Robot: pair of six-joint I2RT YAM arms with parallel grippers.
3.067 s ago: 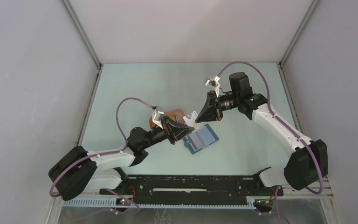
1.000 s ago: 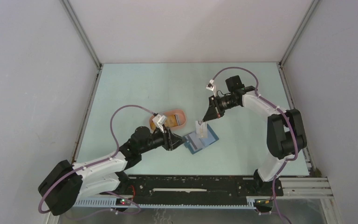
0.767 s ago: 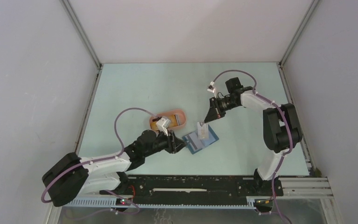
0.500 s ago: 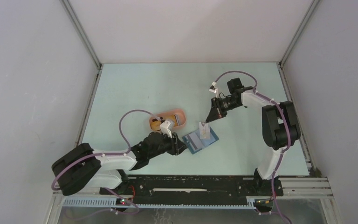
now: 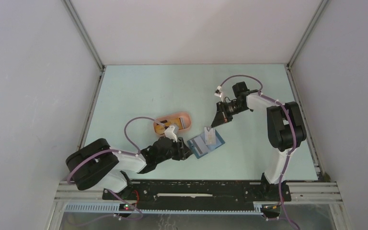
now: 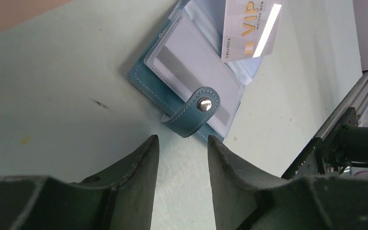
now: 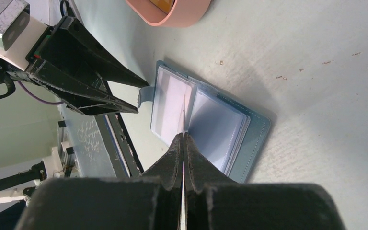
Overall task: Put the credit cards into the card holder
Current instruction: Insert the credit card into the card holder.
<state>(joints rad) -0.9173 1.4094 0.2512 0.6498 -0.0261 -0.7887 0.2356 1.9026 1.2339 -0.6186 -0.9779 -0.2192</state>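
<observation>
Card holder (image 5: 202, 146) open on pale-green table (image 5: 163, 86), grey walls (image 5: 196, 28) around; right pincer (image 5: 212, 127) grips whitish card (image 5: 209, 136); left pincer (image 5: 189, 150) agape.

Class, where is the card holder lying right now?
Top view: the card holder lies open mid-table, directly right of the left gripper, just nearer than the pink tray.

Pale green tabletop (image 5: 172, 86) enclosed by plain grey-white walls (image 5: 191, 28) and metal corner struts (image 5: 84, 33).
</observation>
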